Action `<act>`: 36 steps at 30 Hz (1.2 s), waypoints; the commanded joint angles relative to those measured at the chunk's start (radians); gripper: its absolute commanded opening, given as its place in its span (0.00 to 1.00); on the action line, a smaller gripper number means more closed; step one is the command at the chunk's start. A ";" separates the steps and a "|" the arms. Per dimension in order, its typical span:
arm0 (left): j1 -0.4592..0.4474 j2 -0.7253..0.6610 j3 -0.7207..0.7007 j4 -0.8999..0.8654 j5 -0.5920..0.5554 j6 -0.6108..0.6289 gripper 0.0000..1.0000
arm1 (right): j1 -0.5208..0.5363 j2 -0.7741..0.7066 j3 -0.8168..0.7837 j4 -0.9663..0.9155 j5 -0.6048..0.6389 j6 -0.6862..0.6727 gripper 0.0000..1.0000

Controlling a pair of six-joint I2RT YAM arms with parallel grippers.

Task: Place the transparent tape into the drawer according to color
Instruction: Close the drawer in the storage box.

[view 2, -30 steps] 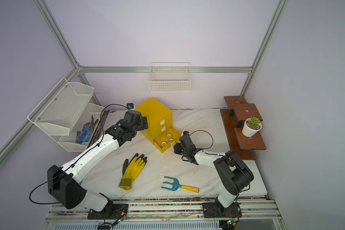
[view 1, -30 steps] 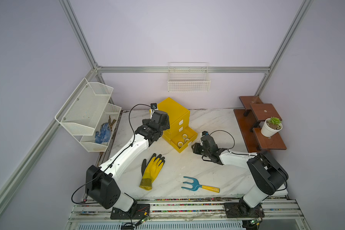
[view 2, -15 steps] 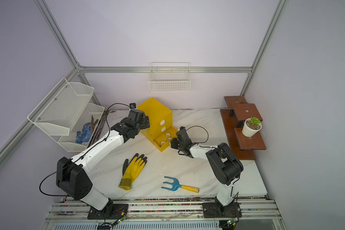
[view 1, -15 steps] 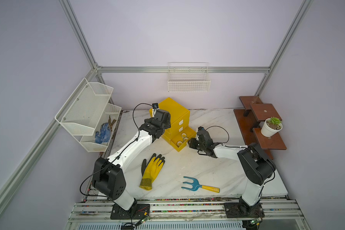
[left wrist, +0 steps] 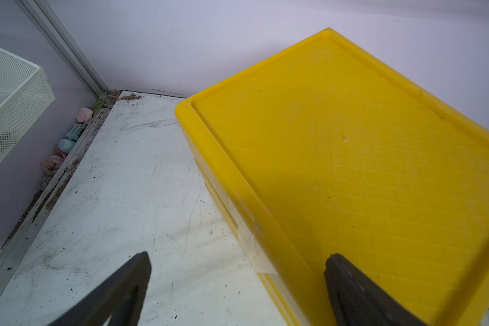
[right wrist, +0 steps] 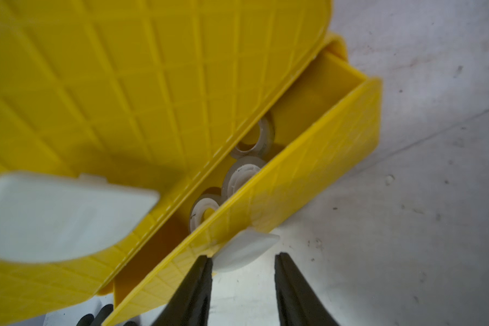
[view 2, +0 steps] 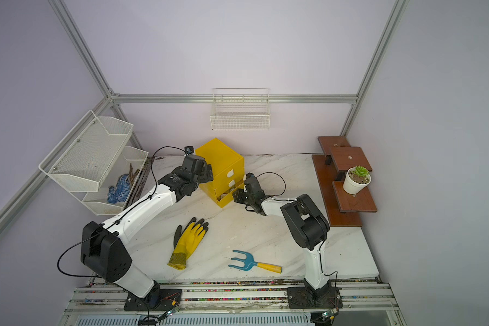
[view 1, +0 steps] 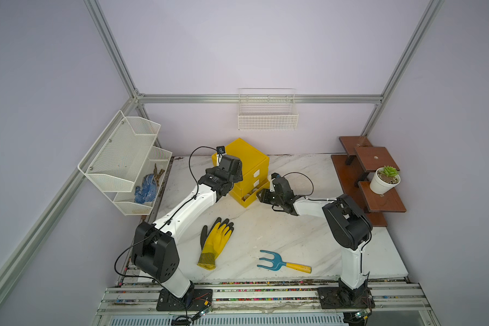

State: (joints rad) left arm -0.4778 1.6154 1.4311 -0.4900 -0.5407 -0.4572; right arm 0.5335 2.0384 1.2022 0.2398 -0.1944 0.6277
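The yellow drawer cabinet (view 1: 243,153) (view 2: 218,155) stands at the back of the table. Its bottom drawer (right wrist: 316,158) (view 1: 247,199) is pulled out a little. Three transparent tape rolls with white cores lie in it: (right wrist: 256,135), (right wrist: 239,176), (right wrist: 203,210). My right gripper (right wrist: 242,255) (view 1: 261,194) is at the drawer front, and the drawer's white handle (right wrist: 243,249) sits between its narrowly set fingertips. My left gripper (left wrist: 237,255) (view 1: 237,169) is open wide, straddling the left top edge of the cabinet (left wrist: 350,169).
A yellow glove (view 1: 215,242) and a blue hand fork (view 1: 274,262) lie on the front of the table. A wooden step shelf (view 1: 378,197) with a potted plant (view 1: 384,180) stands at the right. A mesh rack (view 1: 124,158) hangs at the left, and a wire basket (view 1: 267,115) on the back wall.
My right gripper has moved toward the cabinet and the bottom drawer has slid in with it. My left gripper has stayed at the cabinet's top left edge.
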 commanded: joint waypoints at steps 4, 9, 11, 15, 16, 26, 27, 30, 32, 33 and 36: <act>0.007 0.026 0.003 -0.041 0.031 -0.005 1.00 | -0.001 0.044 0.048 0.042 -0.042 0.003 0.42; 0.007 0.028 -0.004 -0.042 0.042 -0.014 1.00 | 0.000 0.057 0.057 0.061 -0.053 0.005 0.44; 0.007 0.028 -0.003 -0.044 0.042 -0.015 1.00 | 0.000 0.054 0.056 0.059 -0.051 0.004 0.45; 0.007 0.012 0.006 -0.054 0.036 -0.012 1.00 | 0.000 0.003 0.013 0.054 -0.039 0.006 0.48; 0.007 0.003 0.009 -0.055 0.036 -0.010 1.00 | 0.001 -0.020 -0.008 0.056 -0.032 0.006 0.50; 0.007 -0.150 0.017 -0.098 0.005 -0.015 1.00 | -0.001 -0.314 -0.269 0.093 0.011 0.012 0.69; 0.007 -0.176 0.004 -0.099 -0.002 -0.012 1.00 | 0.000 -0.345 -0.293 0.096 0.013 0.008 0.71; 0.006 -0.276 -0.052 -0.090 -0.047 0.004 1.00 | 0.000 -0.430 -0.357 0.100 0.028 -0.005 0.72; 0.007 -0.330 -0.104 -0.067 -0.104 0.027 1.00 | 0.000 -0.482 -0.387 0.099 0.042 -0.014 0.73; 0.008 -0.358 -0.139 -0.045 -0.133 0.047 1.00 | -0.001 -0.491 -0.401 0.100 0.049 -0.015 0.74; 0.020 -0.424 -0.245 0.027 -0.197 0.114 1.00 | 0.000 -0.569 -0.430 0.116 0.067 -0.026 0.76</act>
State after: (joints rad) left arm -0.4725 1.2179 1.2583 -0.5285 -0.6430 -0.4206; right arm 0.5335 1.5196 0.7914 0.3149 -0.1623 0.6270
